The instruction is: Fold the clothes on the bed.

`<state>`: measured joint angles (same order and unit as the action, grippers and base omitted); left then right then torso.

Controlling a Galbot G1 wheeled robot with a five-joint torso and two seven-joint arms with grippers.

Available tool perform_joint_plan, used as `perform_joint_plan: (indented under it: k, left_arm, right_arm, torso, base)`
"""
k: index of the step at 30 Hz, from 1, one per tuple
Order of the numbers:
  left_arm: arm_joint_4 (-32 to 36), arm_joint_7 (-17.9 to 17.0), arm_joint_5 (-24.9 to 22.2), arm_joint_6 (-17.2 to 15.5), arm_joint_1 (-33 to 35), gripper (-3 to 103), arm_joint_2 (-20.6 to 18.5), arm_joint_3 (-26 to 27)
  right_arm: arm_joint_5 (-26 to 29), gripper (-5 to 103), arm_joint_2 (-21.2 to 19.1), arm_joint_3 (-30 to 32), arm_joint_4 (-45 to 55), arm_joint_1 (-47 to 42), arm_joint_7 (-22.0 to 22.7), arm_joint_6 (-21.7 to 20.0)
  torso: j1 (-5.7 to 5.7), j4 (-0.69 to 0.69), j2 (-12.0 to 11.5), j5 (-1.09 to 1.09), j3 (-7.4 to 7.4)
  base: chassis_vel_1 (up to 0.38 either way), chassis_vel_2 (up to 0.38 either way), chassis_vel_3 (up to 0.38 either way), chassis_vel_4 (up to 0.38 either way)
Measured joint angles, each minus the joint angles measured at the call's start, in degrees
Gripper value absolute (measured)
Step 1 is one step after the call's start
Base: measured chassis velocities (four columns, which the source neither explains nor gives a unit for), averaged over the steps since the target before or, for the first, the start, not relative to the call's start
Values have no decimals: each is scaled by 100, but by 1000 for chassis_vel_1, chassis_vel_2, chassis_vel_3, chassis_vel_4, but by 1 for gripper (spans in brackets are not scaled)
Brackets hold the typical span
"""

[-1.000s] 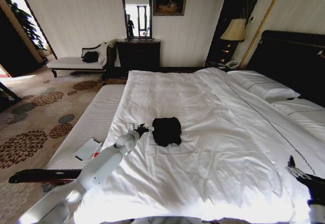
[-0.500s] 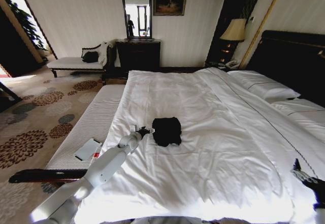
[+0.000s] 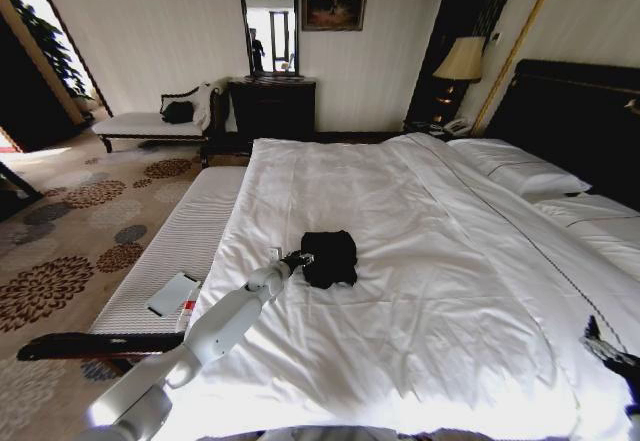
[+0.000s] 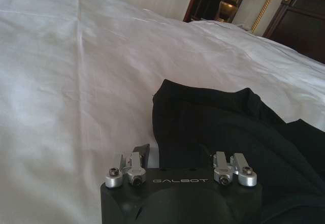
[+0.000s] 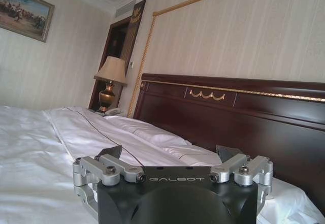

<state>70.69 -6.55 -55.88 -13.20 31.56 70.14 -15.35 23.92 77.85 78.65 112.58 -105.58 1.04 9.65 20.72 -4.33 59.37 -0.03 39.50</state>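
Note:
The clothes (image 3: 332, 258) lie as a small, bunched black heap on the white duvet of the bed (image 3: 430, 291), a little left of its middle. My left arm stretches out from the lower left. Its gripper (image 3: 298, 258) is at the heap's left edge. In the left wrist view the black fabric (image 4: 223, 127) spreads just ahead of the left gripper (image 4: 180, 155), which is open with its jaws straddling the fabric's near edge. My right gripper (image 3: 610, 351) hangs low at the bed's right side; the right wrist view shows it (image 5: 171, 153) open and holding nothing, facing the dark headboard (image 5: 228, 112).
A white-cushioned bench (image 3: 185, 241) runs along the bed's left side with a flat white object (image 3: 172, 294) on it. Pillows (image 3: 520, 166) lie at the headboard on the right. A lamp (image 3: 460, 61), a dark dresser (image 3: 272, 106) and a chaise (image 3: 150, 121) stand by the far wall.
My left arm has reached farther right across the duvet, bringing its gripper from a short gap away to the black heap's edge. The right gripper has stayed at about the same height at the view's corner.

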Motion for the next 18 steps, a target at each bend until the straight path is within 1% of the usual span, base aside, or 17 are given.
perform_joint_plan:
  k: [1, 5, 7, 8, 10, 14, 15, 16, 18]
  left_arm:
    - [0, 0, 0, 0, 0, 59, 0, 0]
    - [14, -31, -32, 9, 7, 38, -65, 71]
    - [27, -37, -35, 14, 18, 38, -88, 81]
    - [40, -42, -41, 17, 31, 27, -122, 94]
    - [43, -43, -46, 17, 34, 27, -136, 102]
    - [32, -40, -54, 23, 43, 6, -175, 130]
    - [32, -40, -54, 23, 43, 6, -175, 130]
    - [32, -37, -54, 24, 43, 2, -180, 131]
    - [28, -22, -55, 28, 39, 1, -179, 134]
  right_arm:
    - [0, 100, 0, 0, 0, 0, 0, 0]
    - [0, 100, -4, -12, -24, 1, 4, 2]
    - [0, 100, -6, -15, -29, 2, 5, 2]
    - [0, 100, -10, -23, -35, 5, 7, 2]
    - [0, 100, -12, -27, -36, 8, 9, 2]
    - [0, 100, -27, -45, -28, 19, 18, -3]
    - [0, 100, -27, -45, -28, 19, 18, -3]
    - [0, 100, -33, -45, -26, 19, 22, -5]
    - [19, 100, -45, -42, -20, 14, 29, -9]
  torso:
    - [0, 0, 0, 0, 0]
    - [0, 0, 0, 0, 0]
    - [0, 0, 0, 0, 0]
    - [0, 0, 0, -1, 0]
    - [0, 0, 0, -1, 0]
    - [0, 0, 0, -1, 0]
    - [0, 0, 0, -1, 0]
    - [0, 0, 0, -1, 0]
    - [0, 1, 0, 0, 0]
  base:
    - [0, 0, 0, 0]
    - [0, 0, 0, 0]
    - [0, 0, 0, 0]
    - [0, 0, 0, 0]
    - [0, 0, 0, 0]
    - [0, 0, 0, 0]
    - [0, 0, 0, 0]
    - [0, 0, 0, 0]
    - [0, 0, 0, 0]
